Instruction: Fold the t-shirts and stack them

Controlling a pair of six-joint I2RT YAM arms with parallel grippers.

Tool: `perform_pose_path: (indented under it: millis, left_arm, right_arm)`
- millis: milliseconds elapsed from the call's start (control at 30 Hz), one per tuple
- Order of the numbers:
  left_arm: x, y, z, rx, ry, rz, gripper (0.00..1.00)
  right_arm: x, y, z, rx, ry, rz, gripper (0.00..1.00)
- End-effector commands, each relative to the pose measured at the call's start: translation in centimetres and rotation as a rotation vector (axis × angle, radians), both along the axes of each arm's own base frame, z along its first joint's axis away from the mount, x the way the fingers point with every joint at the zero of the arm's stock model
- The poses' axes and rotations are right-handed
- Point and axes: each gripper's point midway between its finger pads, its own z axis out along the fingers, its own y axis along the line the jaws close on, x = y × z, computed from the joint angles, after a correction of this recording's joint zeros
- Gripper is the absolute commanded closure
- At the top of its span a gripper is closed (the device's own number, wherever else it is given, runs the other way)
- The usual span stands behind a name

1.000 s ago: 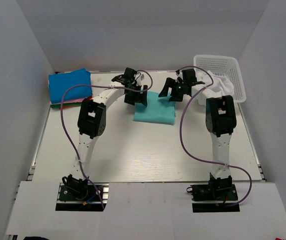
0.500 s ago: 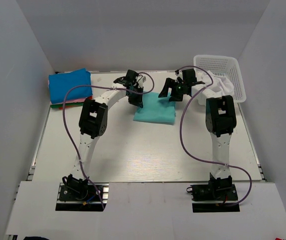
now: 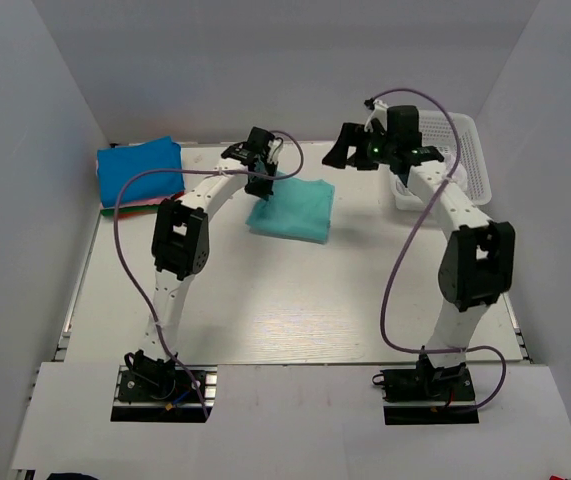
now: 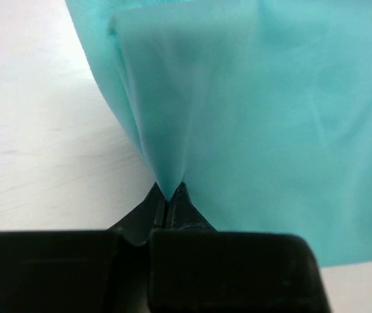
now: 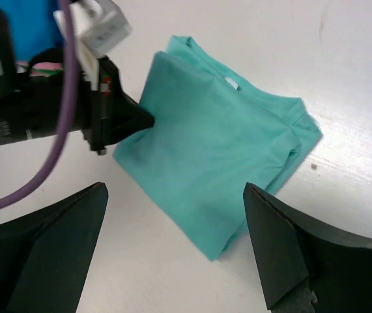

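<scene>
A folded teal-green t-shirt [image 3: 295,208] lies at the table's back centre. My left gripper [image 3: 264,187] is shut on its left edge, and the left wrist view shows the cloth [image 4: 290,130] drawn up into a peak between the closed fingertips [image 4: 166,195]. The right gripper [image 3: 351,152] hangs open above and to the right of the shirt, touching nothing. In its wrist view the shirt [image 5: 218,150] lies below the wide-spread jaws [image 5: 174,189]. A folded bright blue t-shirt [image 3: 140,170] tops a stack at the back left, with a red-pink edge [image 3: 135,203] under it.
A white mesh basket [image 3: 472,160] stands at the back right, behind the right arm, with white cloth [image 3: 403,196] hanging at its near left corner. White walls close in the table on the left, back and right.
The left gripper closed on the teal shirt's left edge and pulled it a little left, turning it. The right arm rose and swung back towards the basket, still open.
</scene>
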Motion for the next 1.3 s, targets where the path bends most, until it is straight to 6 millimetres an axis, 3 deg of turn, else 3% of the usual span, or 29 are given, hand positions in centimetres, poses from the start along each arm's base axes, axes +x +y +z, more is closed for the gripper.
perform_pose_path:
  millis: [0,100,167,200,267,367,533,767,967,1133,1267]
  left_arm:
    - [2.2,4.2,11.6,0.104,-0.274,0.045,1.00]
    - [2.9,7.3,14.6,0.213,-0.355,0.127,1.00]
    - [3.1,9.5,14.9,0.256,-0.339,0.157,1.00]
    - [3.4,10.4,16.5,0.270,-0.369,0.179,1.00]
    - [3.7,11.8,16.4,0.314,-0.351,0.192,1.00]
    - [4.0,15.9,17.1,0.424,-0.352,0.249,1.00]
    - [4.1,20.7,20.0,0.482,-0.402,0.311,1.00]
    - [4.4,27.2,22.1,0.523,-0.423,0.412,1.00]
    - [3.8,29.6,25.8,0.506,-0.488,0.398,1.00]
    - [3.3,29.3,29.0,0.434,-0.559,0.366,1.00]
    - [3.1,29.4,29.6,0.413,-0.571,0.357,1.00]
  right_arm:
    - [-0.7,-0.4,3.3,0.013,-0.112,0.001,0.10]
    - [-1.4,-1.1,3.8,0.000,-0.117,-0.026,0.10]
    - [-1.6,-1.5,3.8,-0.016,-0.127,-0.038,0.10]
    - [-1.8,-1.8,3.8,-0.021,-0.119,-0.047,0.10]
    - [-2.3,-1.8,4.4,-0.027,-0.133,-0.042,0.10]
    - [-2.9,-2.4,4.2,-0.050,-0.112,-0.055,0.10]
    - [-4.0,-2.4,3.6,-0.057,-0.099,-0.038,0.10]
    - [-4.8,-2.1,3.6,-0.045,-0.071,-0.025,0.10]
    - [-4.6,-1.8,3.7,-0.020,-0.066,-0.023,0.10]
    - [-4.2,-0.6,4.0,0.042,-0.056,0.001,0.10]
    - [-3.9,-0.5,4.1,0.052,-0.057,0.002,0.10]
